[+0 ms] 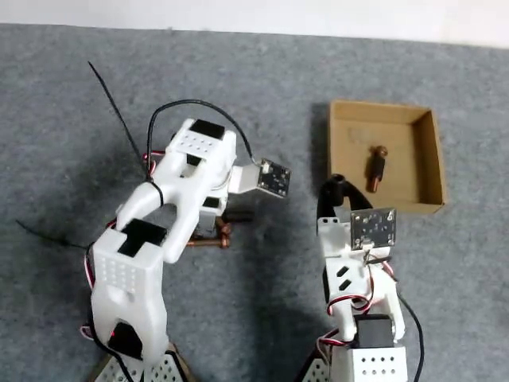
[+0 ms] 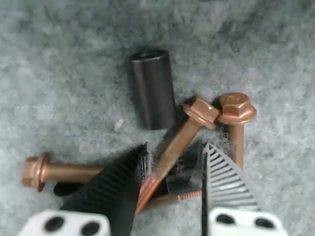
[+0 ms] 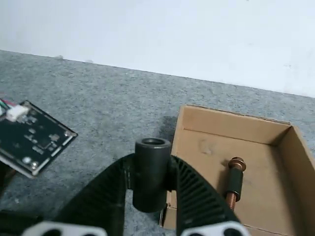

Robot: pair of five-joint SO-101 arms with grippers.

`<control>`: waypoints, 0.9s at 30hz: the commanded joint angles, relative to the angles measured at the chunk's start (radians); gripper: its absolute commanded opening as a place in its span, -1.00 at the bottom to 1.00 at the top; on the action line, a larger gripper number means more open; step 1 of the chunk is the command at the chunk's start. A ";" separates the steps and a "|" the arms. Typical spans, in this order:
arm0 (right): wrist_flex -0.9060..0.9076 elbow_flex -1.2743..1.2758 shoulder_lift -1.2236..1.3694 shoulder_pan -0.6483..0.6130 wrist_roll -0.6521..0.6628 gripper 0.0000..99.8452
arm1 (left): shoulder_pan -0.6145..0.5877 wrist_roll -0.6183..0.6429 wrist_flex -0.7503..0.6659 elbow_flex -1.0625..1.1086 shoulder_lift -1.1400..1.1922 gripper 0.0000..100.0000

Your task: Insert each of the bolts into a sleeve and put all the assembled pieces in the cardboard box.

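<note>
My left gripper (image 2: 174, 147) is open and low over a pile of copper bolts, its fingers on either side of one slanted bolt (image 2: 183, 135). A second bolt (image 2: 236, 120) lies close beside it and a third (image 2: 51, 172) points away to one side. A loose black sleeve (image 2: 153, 88) lies on the carpet just past them. My right gripper (image 3: 151, 169) is shut on another black sleeve (image 3: 150, 150), held upright near the cardboard box (image 3: 224, 125). In the box (image 1: 425, 159) lies one bolt in a sleeve (image 1: 375, 169).
Grey carpet covers the table. The left arm (image 1: 183, 187) hangs over the bolt pile (image 1: 213, 240), hiding most of it. The right arm (image 1: 354, 263) stands by the box's near left corner. A small circuit board (image 3: 32, 140) juts from the left arm.
</note>
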 commanded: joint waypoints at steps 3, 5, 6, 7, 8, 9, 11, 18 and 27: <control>-0.031 0.145 -0.024 0.010 0.008 -0.99 | 0.010 -0.061 0.008 -0.044 0.004 -0.82; -0.031 0.145 -0.024 0.010 0.008 -0.99 | 0.010 -0.060 0.008 -0.044 0.004 -0.99; -0.031 0.145 -0.024 0.010 0.008 -0.99 | 0.010 -0.060 0.008 -0.042 0.004 -0.99; -0.031 0.145 -0.024 0.010 0.008 -0.99 | 0.010 -0.060 0.008 -0.039 0.004 -0.96; -0.030 0.145 -0.024 0.010 0.008 -0.99 | 0.010 -0.060 0.008 -0.038 0.004 -0.96; -0.030 0.145 -0.024 0.010 0.008 -0.99 | 0.010 -0.060 0.008 -0.036 0.004 -0.98; -0.030 0.145 -0.024 0.010 0.008 -0.99 | 0.010 -0.058 0.008 -0.036 0.001 -0.99; -0.030 0.145 -0.024 0.010 0.008 -0.99 | 0.010 -0.057 0.146 -0.136 -0.005 -0.99; -0.030 0.145 -0.022 0.010 0.008 -0.99 | 0.012 0.129 0.338 -0.421 -0.041 -0.99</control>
